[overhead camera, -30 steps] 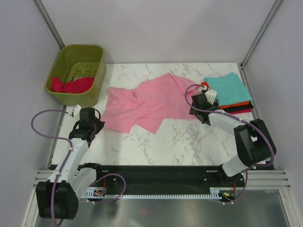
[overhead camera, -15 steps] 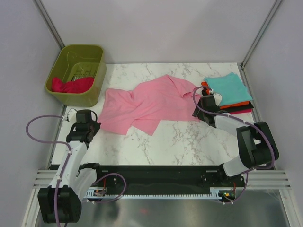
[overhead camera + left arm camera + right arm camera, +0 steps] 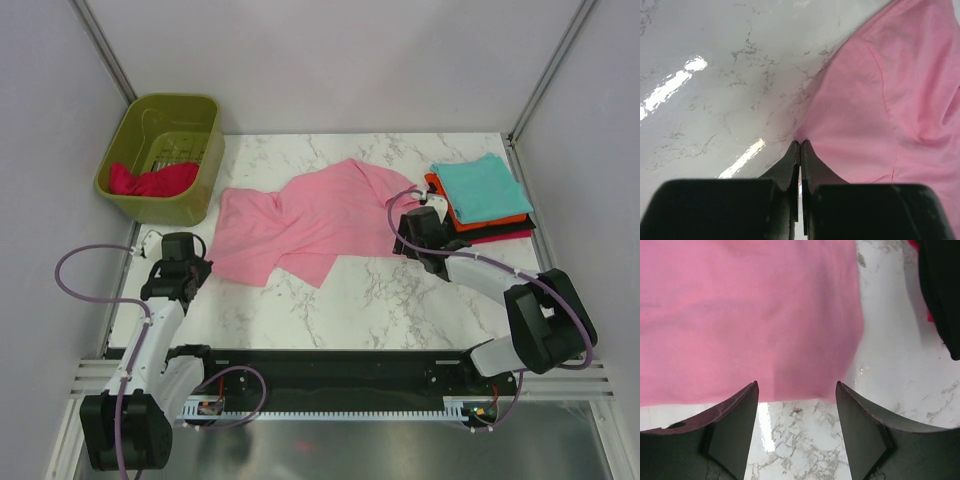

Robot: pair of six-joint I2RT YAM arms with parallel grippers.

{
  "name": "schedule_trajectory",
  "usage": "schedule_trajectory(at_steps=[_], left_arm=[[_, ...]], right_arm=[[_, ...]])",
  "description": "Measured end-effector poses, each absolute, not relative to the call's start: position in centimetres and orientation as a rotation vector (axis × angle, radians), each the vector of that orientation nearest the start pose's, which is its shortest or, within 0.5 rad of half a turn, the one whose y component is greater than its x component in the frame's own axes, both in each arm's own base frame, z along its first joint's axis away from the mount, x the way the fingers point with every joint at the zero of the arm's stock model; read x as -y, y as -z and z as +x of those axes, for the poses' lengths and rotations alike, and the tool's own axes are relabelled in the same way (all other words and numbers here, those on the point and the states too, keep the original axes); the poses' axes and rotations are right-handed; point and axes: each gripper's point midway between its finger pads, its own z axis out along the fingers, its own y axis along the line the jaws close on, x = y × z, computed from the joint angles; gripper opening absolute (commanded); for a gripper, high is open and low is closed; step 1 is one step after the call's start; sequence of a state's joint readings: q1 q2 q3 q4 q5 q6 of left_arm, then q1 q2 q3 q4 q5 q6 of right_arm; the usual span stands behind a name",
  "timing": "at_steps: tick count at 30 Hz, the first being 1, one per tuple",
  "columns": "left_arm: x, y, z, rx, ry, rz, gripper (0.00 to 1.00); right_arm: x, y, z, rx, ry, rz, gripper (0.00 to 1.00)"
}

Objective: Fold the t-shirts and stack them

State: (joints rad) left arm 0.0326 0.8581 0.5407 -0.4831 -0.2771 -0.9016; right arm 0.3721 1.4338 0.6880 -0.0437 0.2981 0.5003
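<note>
My left arm (image 3: 155,325) reaches toward 12 o'clock from its base. The left gripper (image 3: 800,144) is pinched on the corner of the light pink t-shirt (image 3: 880,100). My right arm (image 3: 480,272) stretches toward 10 o'clock, and the right gripper (image 3: 797,385) sits low with its fingers (image 3: 735,415) spread wide.

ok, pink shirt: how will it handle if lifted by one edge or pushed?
Probably floppy: the pink shirt lies wrinkled and lapped over itself, so a lifted edge should drape. Pushed, it likely bunches along those creases rather than sliding flat.
</note>
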Motion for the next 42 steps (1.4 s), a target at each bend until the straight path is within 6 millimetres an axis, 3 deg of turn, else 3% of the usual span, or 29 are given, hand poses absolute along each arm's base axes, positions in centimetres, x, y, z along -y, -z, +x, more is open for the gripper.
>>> schedule_trajectory(at_steps=[6,15,25,32,38,42], left_arm=[[-2.2,-8.7,25.4,-2.06,0.106,-1.172,0.02],[-2.1,-8.7,25.5,-2.062,0.114,-1.171,0.02],[-2.0,-8.8,25.5,-2.064,0.12,-1.169,0.02],[-1.7,-8.8,25.6,-2.069,0.136,-1.165,0.02],[-1.7,-8.8,25.6,-2.068,0.137,-1.164,0.02],[-1.7,-8.8,25.6,-2.068,0.137,-1.164,0.02]], right_arm=[[-11.2,-5.2,33.7,-2.305,-0.077,0.233,0.8],[-14.3,-4.2,32.6,-2.31,-0.335,0.307,0.89],[-14.7,-4.2,32.7,-2.252,-0.41,0.441,0.89],[-15.4,-7.5,32.3,-2.154,-0.394,0.41,0.89],[-16.6,-7.2,31.9,-2.163,-0.417,0.4,0.91],[-16.8,-5.8,32.2,-2.179,-0.413,0.424,0.89]])
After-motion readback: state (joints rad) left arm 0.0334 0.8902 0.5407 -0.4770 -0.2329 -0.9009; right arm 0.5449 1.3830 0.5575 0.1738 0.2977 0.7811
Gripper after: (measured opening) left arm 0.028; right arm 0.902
